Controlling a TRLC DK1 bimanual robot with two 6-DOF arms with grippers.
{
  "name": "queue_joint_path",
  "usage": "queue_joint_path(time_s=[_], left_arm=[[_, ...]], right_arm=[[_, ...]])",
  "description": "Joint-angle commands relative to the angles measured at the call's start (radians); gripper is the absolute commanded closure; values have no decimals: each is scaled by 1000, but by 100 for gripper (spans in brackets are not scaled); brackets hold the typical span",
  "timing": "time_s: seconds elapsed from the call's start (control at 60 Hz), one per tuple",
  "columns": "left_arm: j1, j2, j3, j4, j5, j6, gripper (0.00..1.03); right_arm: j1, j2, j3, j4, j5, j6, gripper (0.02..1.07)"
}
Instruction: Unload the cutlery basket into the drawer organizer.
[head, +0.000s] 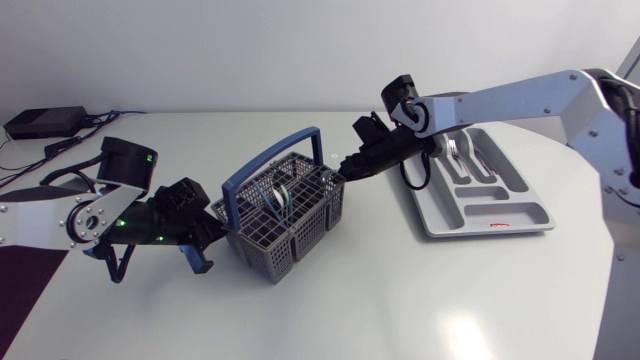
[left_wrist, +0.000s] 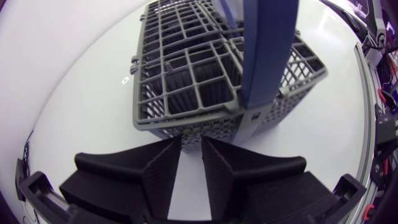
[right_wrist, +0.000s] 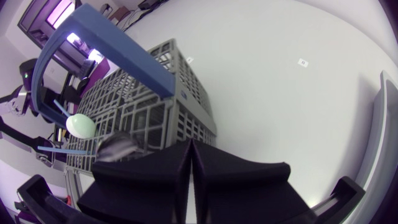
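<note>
Grey plastic lattice cutlery basket (head: 300, 235) with an arched blue handle (head: 272, 157) sits mid-way across the white table (head: 400, 290) in the head view. Its long axis runs diagonally, near-left to far-right, and the handle follows that line. A few cutlery pieces (head: 280, 195) stand upright in it, ends pointing up. The light grey moulded plastic drawer organizer (head: 500, 215) lies flat off to the right, well apart from the basket, with its long axis running near to far. Metal forks (head: 455, 150) lie lengthwise in its far compartments. The left gripper (head: 212, 235) is low at the basket's near-left end. The right gripper (head: 345, 170) is at the far-right corner, just beside the rim.

Left wrist view: the left gripper (left_wrist: 191, 143) has its fingers a narrow gap apart with bare table between them, gripping nothing. The cutlery basket (left_wrist: 186, 81) is right ahead, end wall facing the fingertips and long axis running away from them. The handle (left_wrist: 267, 50) rises straight ahead.

Right wrist view: the right gripper (right_wrist: 190, 149) is clenched, fingers pressed together, empty. The cutlery basket (right_wrist: 186, 106) is ahead and slightly to one side, the handle (right_wrist: 118, 46) arching over it. A metal spoon bowl (right_wrist: 118, 148) and a pale green rounded piece (right_wrist: 81, 124) stick up from the compartments next to the fingers.
</note>
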Motion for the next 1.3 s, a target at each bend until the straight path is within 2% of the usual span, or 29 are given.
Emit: queue_joint_path(time_s=[0.0,0.467,0.933,1.283], left_arm=[[4,52,33,29,18,24,72],[19,193,179,69,21,8,72],[11,304,288,76,21,-16,72],[38,347,312,110,21,-25,72]], right_arm=[[51,-73,-93,9,-48,-8,101],[62,-292,-383,78,5,-2,101],[71,-338,-438,144,69,35,101],[103,-329,-443,173,110,46,101]])
